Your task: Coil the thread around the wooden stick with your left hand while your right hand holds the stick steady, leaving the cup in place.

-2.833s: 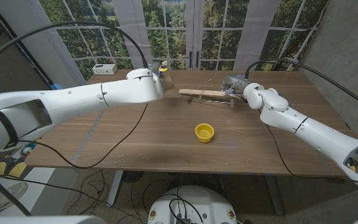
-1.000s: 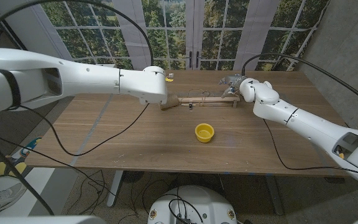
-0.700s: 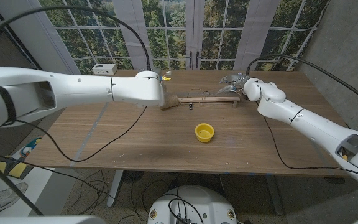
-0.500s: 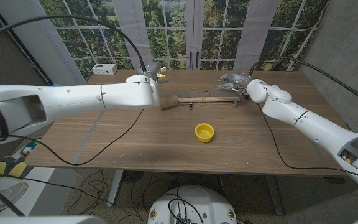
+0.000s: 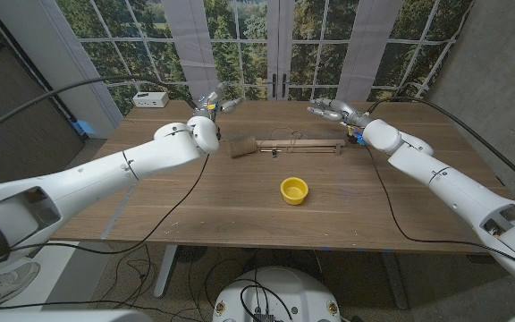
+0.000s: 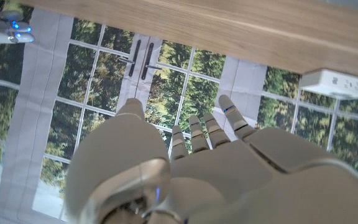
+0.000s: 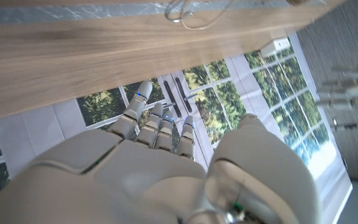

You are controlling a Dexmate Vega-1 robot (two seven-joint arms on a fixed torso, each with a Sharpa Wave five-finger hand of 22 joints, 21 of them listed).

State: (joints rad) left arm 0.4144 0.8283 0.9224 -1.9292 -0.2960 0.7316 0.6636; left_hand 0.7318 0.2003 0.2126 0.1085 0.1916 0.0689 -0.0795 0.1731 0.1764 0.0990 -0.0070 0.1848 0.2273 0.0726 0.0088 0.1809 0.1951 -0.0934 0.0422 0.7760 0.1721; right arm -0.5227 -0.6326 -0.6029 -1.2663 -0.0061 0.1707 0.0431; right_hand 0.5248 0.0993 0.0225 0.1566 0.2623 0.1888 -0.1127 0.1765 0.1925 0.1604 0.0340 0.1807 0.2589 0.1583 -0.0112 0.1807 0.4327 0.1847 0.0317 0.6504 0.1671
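Nearest, the yellow cup sits mid-counter, untouched; beyond it the wooden stick lies flat with thread looped loosely over it. Farther back, the left hand and right hand hover with fingers spread, holding nothing, so coiling looks paused or finished; resuming would need the right hand to grip the stick's right end.

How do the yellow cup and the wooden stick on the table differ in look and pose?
The yellow cup is round, bright and open-topped; the wooden stick is long, thin and pale brown. The cup stands upright nearer the robot; the stick lies flat farther back, thread on it. Both rest on the table, untouched.
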